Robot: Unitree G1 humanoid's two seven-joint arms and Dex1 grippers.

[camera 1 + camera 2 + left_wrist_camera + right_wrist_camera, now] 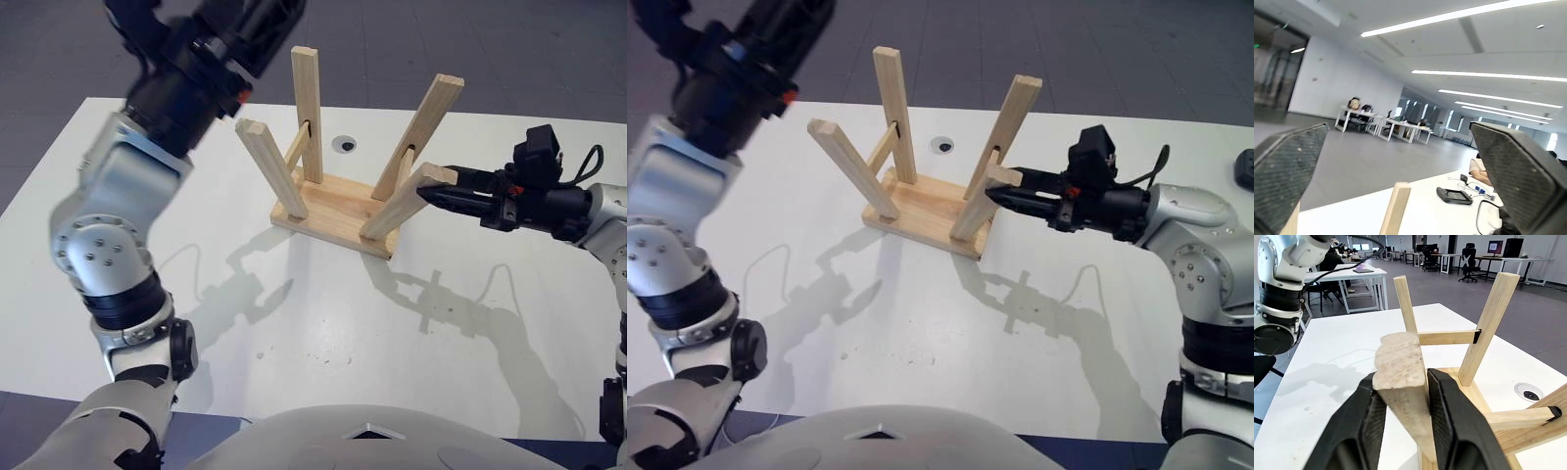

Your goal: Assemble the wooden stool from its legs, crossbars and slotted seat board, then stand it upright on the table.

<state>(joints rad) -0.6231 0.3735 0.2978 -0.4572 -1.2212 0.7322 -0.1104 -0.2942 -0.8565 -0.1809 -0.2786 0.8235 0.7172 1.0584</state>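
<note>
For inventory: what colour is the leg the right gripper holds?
Pale beige wooden leg; best in right wrist view.

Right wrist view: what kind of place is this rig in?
Likely an open-plan office or lab: rows of white desks and black office chairs, long white ceiling light strips, wide grey floor.

- Long ceiling strips [1459,14] light the room brightly and evenly from above.
- My arms [108,196] cast soft grey shadows [431,294] on the white counter [323,352], on my side of the stool [333,211].
- The pale leg [1400,352] in my right hand [1400,377] is fully lit.
</note>
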